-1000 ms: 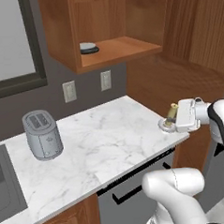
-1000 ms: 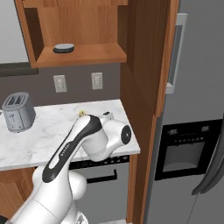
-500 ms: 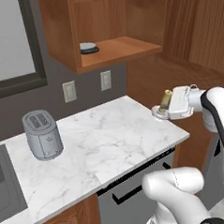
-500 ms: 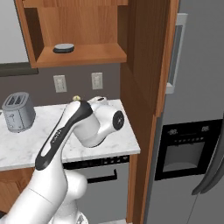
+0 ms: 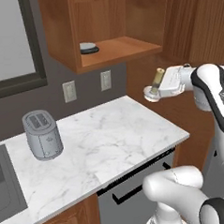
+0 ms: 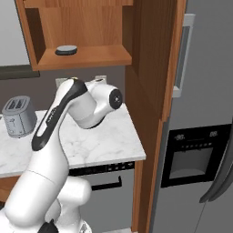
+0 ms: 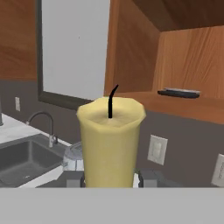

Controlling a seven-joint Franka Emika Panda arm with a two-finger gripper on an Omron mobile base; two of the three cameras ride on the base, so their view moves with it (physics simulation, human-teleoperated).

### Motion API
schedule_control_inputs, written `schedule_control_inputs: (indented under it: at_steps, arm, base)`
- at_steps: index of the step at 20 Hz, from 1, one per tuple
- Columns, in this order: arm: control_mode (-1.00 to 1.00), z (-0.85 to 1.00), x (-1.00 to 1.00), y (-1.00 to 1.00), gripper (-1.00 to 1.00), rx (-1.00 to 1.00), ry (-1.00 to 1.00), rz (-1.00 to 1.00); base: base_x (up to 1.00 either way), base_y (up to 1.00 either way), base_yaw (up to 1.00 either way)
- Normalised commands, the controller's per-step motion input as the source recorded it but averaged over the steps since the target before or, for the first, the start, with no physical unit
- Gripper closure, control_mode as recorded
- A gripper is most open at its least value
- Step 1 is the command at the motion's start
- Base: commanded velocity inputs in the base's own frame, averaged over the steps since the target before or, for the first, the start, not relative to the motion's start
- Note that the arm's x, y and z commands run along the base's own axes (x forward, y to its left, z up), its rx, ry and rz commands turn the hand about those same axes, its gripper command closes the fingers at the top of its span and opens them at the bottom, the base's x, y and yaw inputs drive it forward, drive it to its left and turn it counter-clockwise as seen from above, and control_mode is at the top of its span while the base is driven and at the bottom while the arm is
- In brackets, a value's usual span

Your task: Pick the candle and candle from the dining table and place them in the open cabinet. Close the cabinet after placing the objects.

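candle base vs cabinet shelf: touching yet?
Apart. The left base view shows the stick candle, held by the gripper, hanging in open air below and to the right of the cabinet shelf, above the counter.

- You are seeing a grey toaster [image 5: 42, 135] standing on the marble tabletop [image 5: 115, 142].
- A sink [image 7: 26, 159] with faucet [image 7: 46, 124] is sitting alongside.

Candle [image 7: 111, 142] pale yellow, black wick; in left base view tan-yellow stick on silver dish base. Cabinet [image 5: 104, 37] reddish-brown wood. Dish [image 5: 88, 47] on shelf dark grey, lighter top. Counter [image 5: 102, 145] white with grey veins. Toaster [image 5: 42, 135] silver-grey, at 9 o'clock. Wall dark grey, 2 outlets [image 5: 69, 91] off-white. Fridge [image 6: 205, 91] grey. Arm white, dark joints.
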Motion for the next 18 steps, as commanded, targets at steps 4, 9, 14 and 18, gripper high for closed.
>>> schedule_control_inputs:
  at_steps: [4, 9, 14, 18]
  arm:
    - [-1.0, 0.59, 0.29, 0.0, 1.0, 0.0, 0.0, 0.0]
    - [-1.0, 0.51, 0.35, 0.0, 1.0, 0.0, 0.0, 0.0]
    - [-1.0, 0.42, 0.44, 0.04, 1.0, 0.0, 0.0, -0.01]
    - [-1.0, 0.39, 0.46, 0.07, 1.0, 0.0, 0.0, -0.01]
  base:
    - [0.0, 0.0, 0.0]
    - [0.0, 0.0, 0.0]
    - [0.0, 0.0, 0.0]
    - [0.0, 0.0, 0.0]
